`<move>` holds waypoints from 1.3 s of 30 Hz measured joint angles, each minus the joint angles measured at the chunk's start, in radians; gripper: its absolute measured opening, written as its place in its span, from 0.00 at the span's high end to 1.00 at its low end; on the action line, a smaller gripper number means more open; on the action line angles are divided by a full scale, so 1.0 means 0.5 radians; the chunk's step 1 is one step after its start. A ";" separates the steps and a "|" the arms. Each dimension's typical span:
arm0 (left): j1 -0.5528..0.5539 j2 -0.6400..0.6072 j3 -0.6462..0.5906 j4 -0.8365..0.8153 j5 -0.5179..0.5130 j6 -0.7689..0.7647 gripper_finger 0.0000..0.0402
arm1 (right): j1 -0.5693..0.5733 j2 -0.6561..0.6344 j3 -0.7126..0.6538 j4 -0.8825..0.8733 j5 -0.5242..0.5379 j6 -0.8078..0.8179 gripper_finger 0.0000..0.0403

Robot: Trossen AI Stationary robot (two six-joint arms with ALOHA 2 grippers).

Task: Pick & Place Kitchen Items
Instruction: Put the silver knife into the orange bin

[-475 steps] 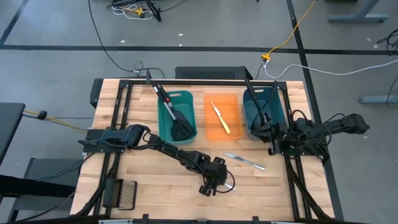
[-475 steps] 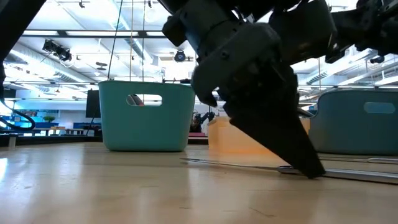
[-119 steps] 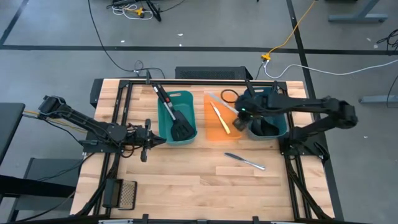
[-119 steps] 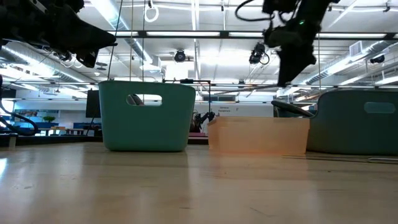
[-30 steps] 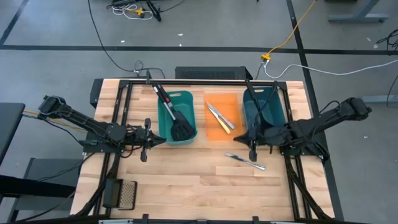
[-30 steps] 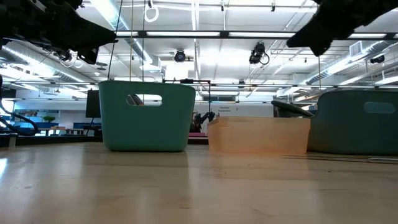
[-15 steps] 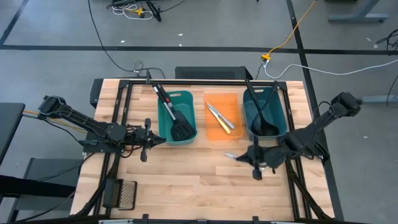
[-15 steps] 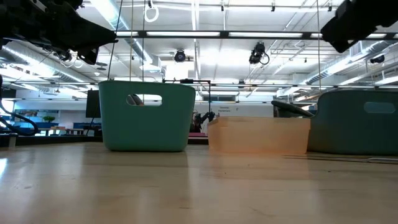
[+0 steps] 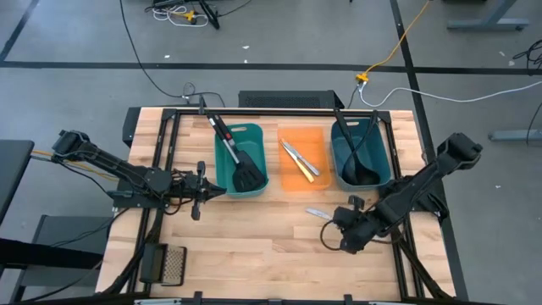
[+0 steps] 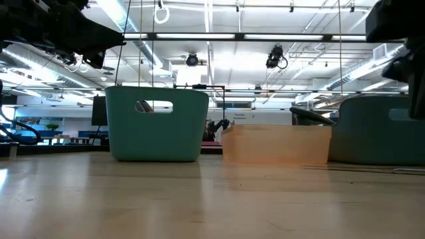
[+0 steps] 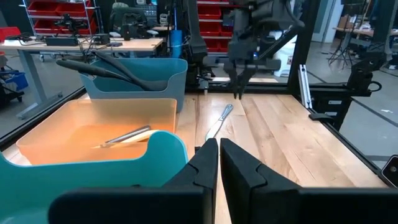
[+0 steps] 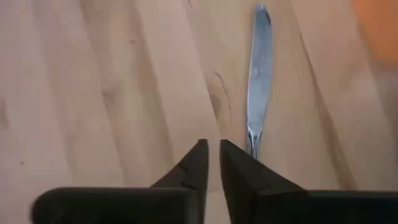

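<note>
A silver table knife (image 12: 259,81) lies flat on the table in front of the orange bin; it also shows in the high view (image 9: 316,213) and the left wrist view (image 11: 219,121). My right gripper (image 9: 343,227) hangs over its handle end, fingers shut and pointing down (image 12: 211,155), just beside the handle and touching nothing. My left gripper (image 9: 201,191) waits shut and empty left of the teal bin. The orange bin (image 9: 290,180) holds a silver knife and a yellow-handled knife (image 9: 302,163). A black slotted spatula (image 9: 241,165) leans in the teal bin (image 9: 222,161).
A dark teal bin (image 9: 383,161) at the back right holds long black utensils whose handles stick out over its far rim. A small mesh grater (image 9: 166,263) lies at the near left corner. Bare wood lies between the bins and the near edge.
My right gripper has swung from beside the dark teal bin toward the table's near edge and a little left, coming down over the handle end of the knife on the table. The knife has stayed where it was.
</note>
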 joint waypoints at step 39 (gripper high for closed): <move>0.000 0.000 -0.001 0.011 0.000 -0.018 0.94 | -0.191 0.320 -0.215 0.111 -0.319 -0.085 0.61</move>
